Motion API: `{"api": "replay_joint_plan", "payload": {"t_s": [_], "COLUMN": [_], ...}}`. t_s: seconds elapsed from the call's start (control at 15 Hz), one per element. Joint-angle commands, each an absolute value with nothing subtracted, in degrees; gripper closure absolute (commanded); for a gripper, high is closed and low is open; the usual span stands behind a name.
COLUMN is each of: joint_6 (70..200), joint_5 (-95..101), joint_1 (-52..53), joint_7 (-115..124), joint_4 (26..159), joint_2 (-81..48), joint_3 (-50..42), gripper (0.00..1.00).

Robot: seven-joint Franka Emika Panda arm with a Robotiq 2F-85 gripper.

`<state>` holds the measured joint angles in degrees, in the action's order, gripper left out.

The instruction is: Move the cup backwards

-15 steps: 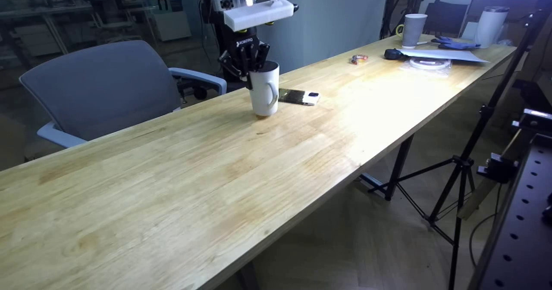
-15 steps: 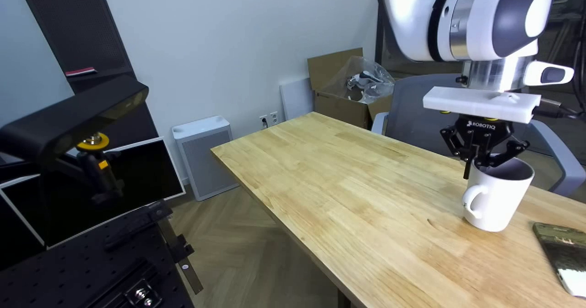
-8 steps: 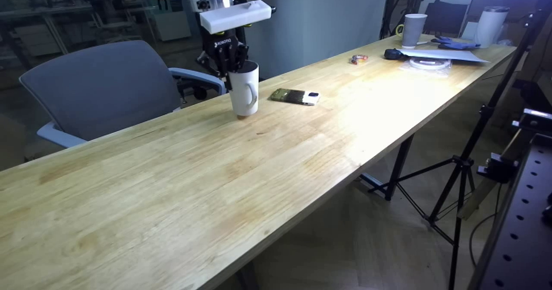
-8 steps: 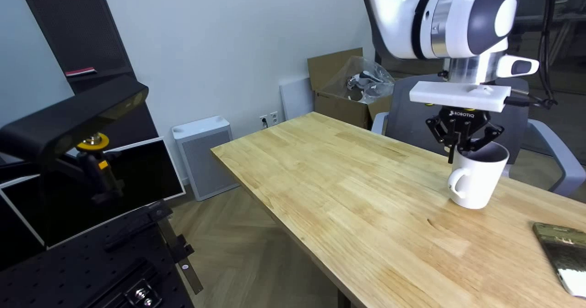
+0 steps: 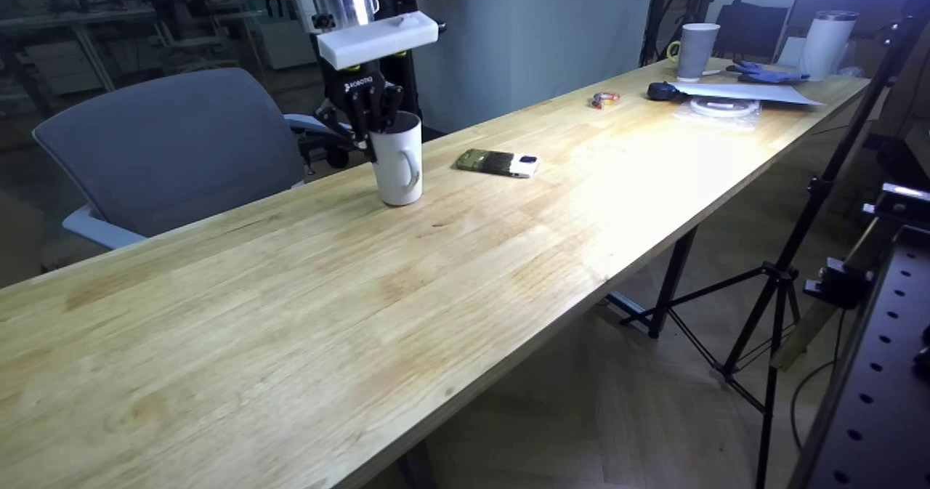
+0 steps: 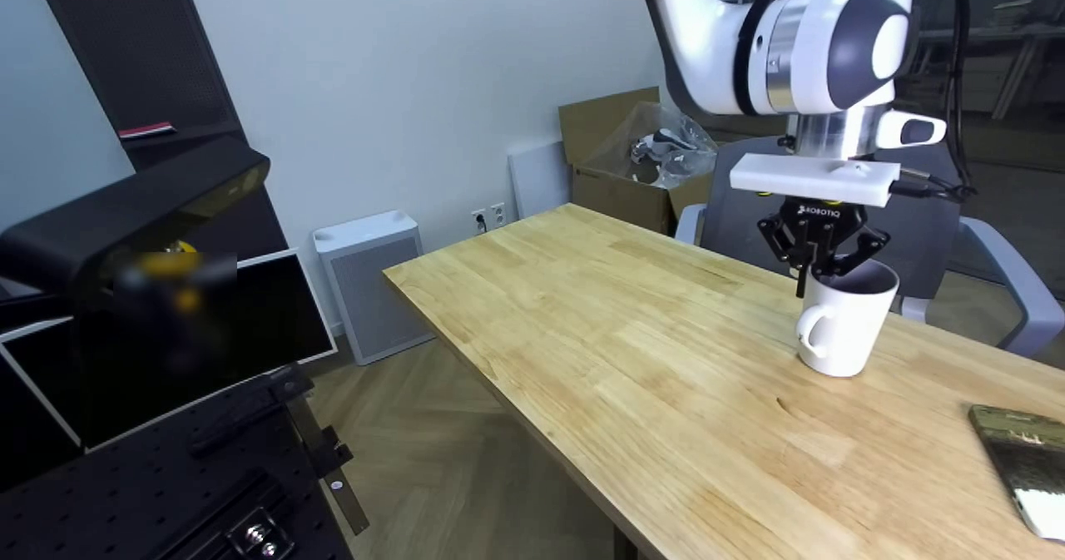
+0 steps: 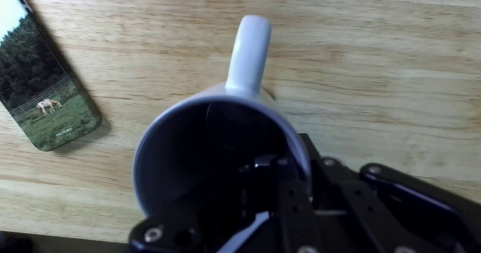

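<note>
A greyish-white cylindrical mug (image 5: 392, 169), ceramic by its look, is upright or nearly so at the pale wooden tabletop (image 5: 349, 307), close to the long edge by a grey mesh-backed office chair (image 5: 189, 155) and apart from a flat rectangular phone in a photo-printed case (image 5: 498, 163). The black jointed pincer (image 6: 810, 277) is drawn almost closed, with the mug's wall pinched between its two fingers, one inside the rim and one outside.

The mug will probably handle as stiff and moderately heavy, smooth enough to slip and apt to chip if squeezed hard. This rim hold sits off-centre, so the body may swing or tip when carried; a deeper bite on the wall would be steadier. The curved handle (image 7: 248, 55) points away from the pincer and offers another place to take hold.

The wrist view looks into the dark interior and shows the inner finger, which the wall largely hides in both exterior views. Those show the base, hidden from the wrist view, touching the tabletop or just above it; which, cannot be told.
</note>
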<state>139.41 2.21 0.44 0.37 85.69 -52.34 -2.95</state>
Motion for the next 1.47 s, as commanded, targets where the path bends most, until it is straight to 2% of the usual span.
{"api": "replay_joint_plan", "payload": {"t_s": [0.0, 1.27, 1.4], "joint_6": [136.34, 128.18, 127.22], "joint_5": [2.75, 2.33, 2.63], "joint_1": [0.89, 0.75, 0.93], "joint_7": [1.49, 1.16, 1.24], "joint_4": [80.61, 71.37, 70.48], "joint_2": [-54.57, -59.61, -60.11], "joint_3": [-3.14, -2.31, -2.54], "gripper": [0.98, 0.98, 0.65]}}
